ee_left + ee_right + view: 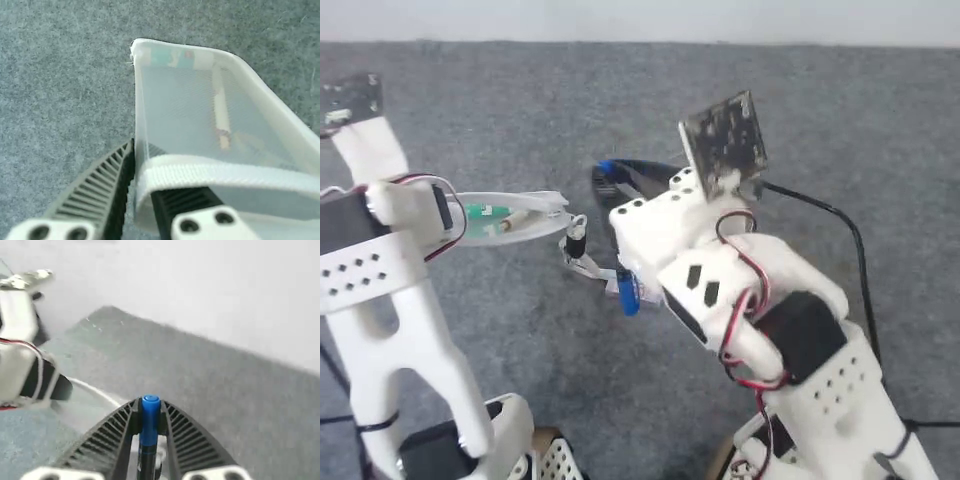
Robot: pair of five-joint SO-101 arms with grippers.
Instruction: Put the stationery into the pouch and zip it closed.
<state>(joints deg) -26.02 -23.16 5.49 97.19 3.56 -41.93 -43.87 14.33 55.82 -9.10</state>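
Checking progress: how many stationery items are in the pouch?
2: a teal-labelled item at the pouch's end away from the left gripper, and a thin stick mid-pouch. Others may be hidden.

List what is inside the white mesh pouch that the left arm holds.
Through the white mesh pouch show a pale pencil-like stick with a brownish tip and a teal-and-white item at the far end. The white webbing band covers whatever lies beneath it.

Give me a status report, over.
Left end effector shut on pouch. Right end effector shut on blue pen. Pencil inside pouch.
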